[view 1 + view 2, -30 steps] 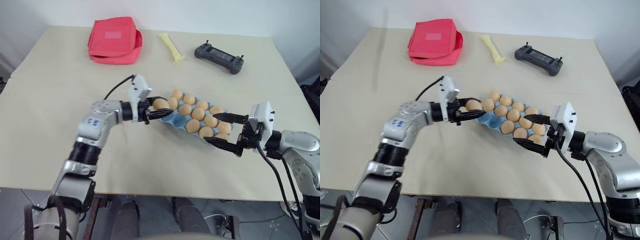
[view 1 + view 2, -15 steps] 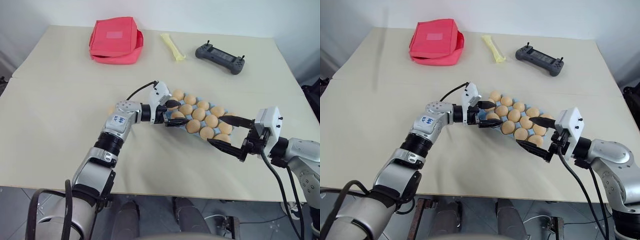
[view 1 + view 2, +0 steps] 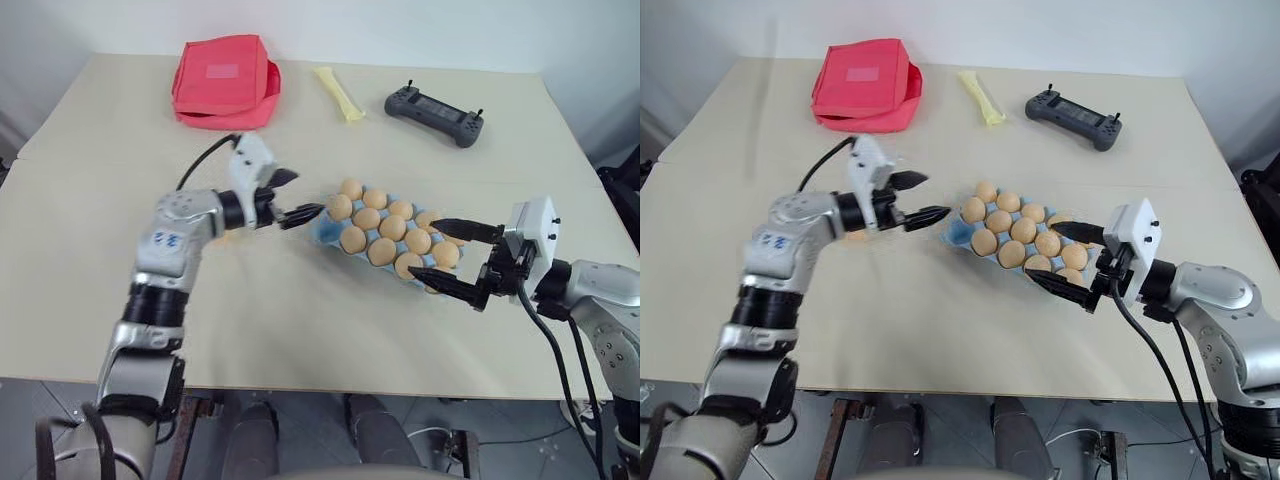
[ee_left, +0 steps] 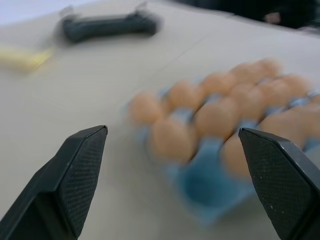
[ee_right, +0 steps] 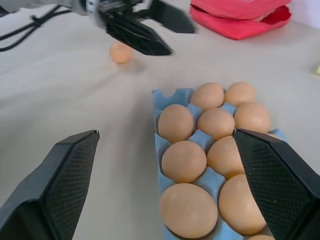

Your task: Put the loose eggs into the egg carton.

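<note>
The light blue egg carton (image 3: pixel 322 229) lies at the table's middle with several tan eggs (image 3: pixel 393 227) in its cups. Its corner cup (image 5: pixel 168 95) nearest my left gripper looks empty. One loose egg (image 5: pixel 121 52) rests on the table beyond the left gripper, apart from the carton. My left gripper (image 3: pixel 304 193) hovers just left of the carton, open and holding nothing. At the carton's right end my right gripper (image 3: pixel 425 247) is open, its fingers (image 3: pixel 465 229) spread on either side of that end without gripping it.
A red pouch (image 3: pixel 225 80) sits at the back left of the table. A yellow strip (image 3: pixel 342 92) and a black handheld controller (image 3: pixel 435 104) lie at the back. The table's front edge (image 3: pixel 300 385) runs close below both arms.
One second ago my left gripper was shut on an egg at the carton's left end. It then opened over the carton and has drawn back to the left, empty. The right arm stayed put.
</note>
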